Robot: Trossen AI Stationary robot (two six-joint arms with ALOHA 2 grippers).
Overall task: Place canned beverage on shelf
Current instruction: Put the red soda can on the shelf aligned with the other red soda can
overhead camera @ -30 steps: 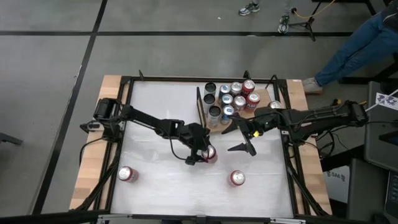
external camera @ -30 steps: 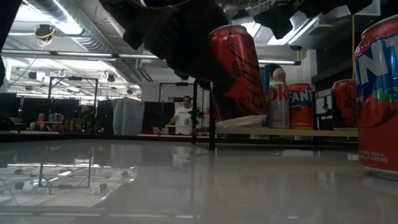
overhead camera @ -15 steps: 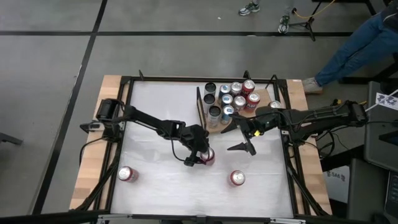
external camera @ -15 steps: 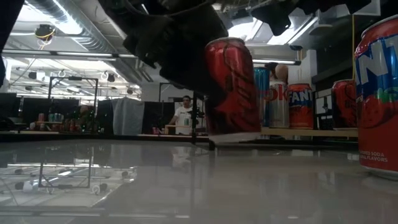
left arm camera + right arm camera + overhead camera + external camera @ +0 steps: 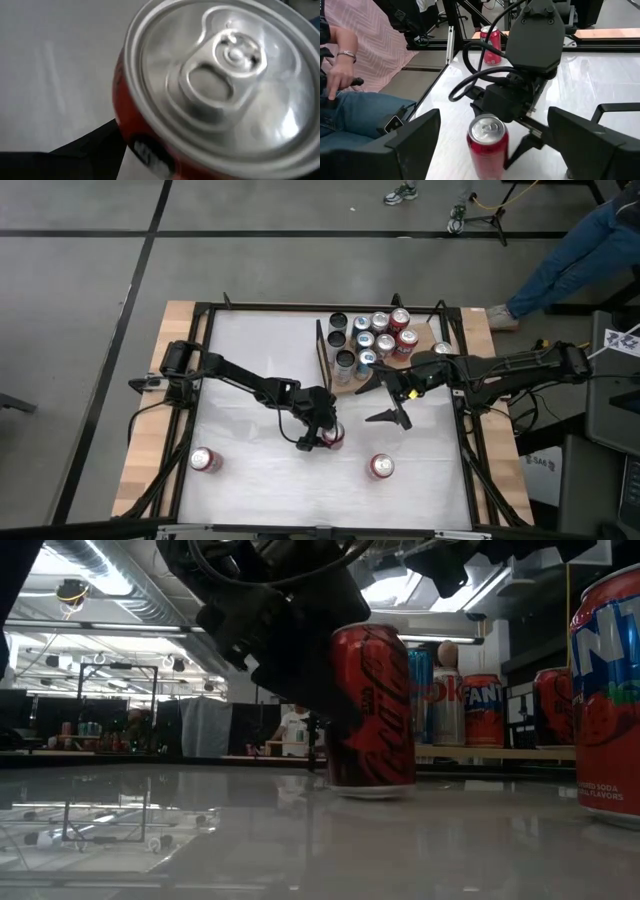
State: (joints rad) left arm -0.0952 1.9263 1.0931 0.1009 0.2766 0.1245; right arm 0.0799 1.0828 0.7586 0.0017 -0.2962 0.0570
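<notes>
A red can [image 5: 334,437] stands upright on the white tabletop near its middle, with my left gripper [image 5: 320,438] opening around it; the low view shows the red can [image 5: 371,708] with its base on the table. The shelf [image 5: 420,350], a light-brown board with a black upright frame [image 5: 321,350], lies at the far right and carries several cans [image 5: 372,340]. My right gripper [image 5: 370,406] hangs open above the table between the shelf and the red can, with nothing between its fingers. My left gripper is letting go of the red can's side wall [image 5: 122,127] between its two fingers; only one finger [image 5: 90,152] shows, the can hides the other. The fingers come slanting down from the table's left side. The can stands upright, its base [image 5: 372,790] on the table.
Two more red cans stand loose on the table, one near the front left [image 5: 204,460] and one near the front right [image 5: 381,467]. A large can [image 5: 607,690] stands close to the low camera. A seated person [image 5: 350,75] is beyond the table's edge.
My left gripper has gone down with the red can. The can hung tilted and clear of the table a second ago; now it is upright with its base on the tabletop. My right gripper has kept still.
</notes>
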